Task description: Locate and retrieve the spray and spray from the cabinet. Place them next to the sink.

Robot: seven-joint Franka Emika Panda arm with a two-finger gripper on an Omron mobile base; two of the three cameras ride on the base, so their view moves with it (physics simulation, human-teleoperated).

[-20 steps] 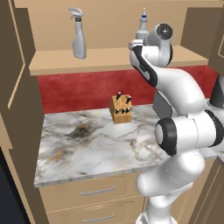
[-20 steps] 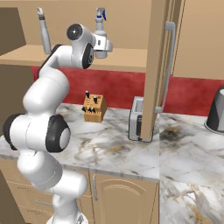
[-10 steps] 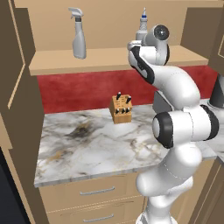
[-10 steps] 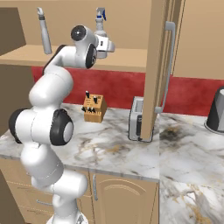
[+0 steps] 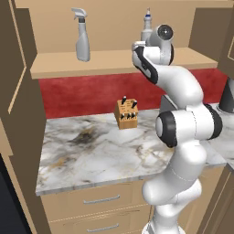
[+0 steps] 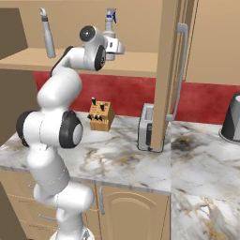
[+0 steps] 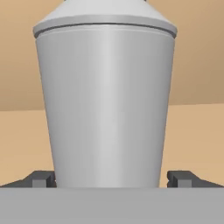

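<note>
Two pale-grey sprays stand on the open cabinet's wooden shelf (image 5: 91, 61). The trigger-head spray (image 5: 82, 36) (image 6: 48, 40) is apart to the left. The blue-tipped nozzle spray (image 5: 147, 25) (image 6: 110, 26) stands right in front of my hand, and its body (image 7: 105, 100) looms large in the hand view. My gripper (image 7: 112, 179) (image 6: 111, 49) is open, with one dark fingertip (image 7: 41, 178) on each side of the bottle's base and a small gap to each. The sink is out of view.
A wooden knife block (image 5: 127, 114) stands on the marble counter (image 5: 91, 151) below the shelf. A toaster (image 6: 146, 126) sits behind the open cabinet door (image 6: 171, 70). A dark kettle (image 6: 232, 117) is at the far right. Drawers lie under the counter.
The hand has edged slightly closer to the nozzle spray on the shelf. The jaws have stayed wide and the nozzle spray has shifted slightly back, while the other spray has stayed put.
</note>
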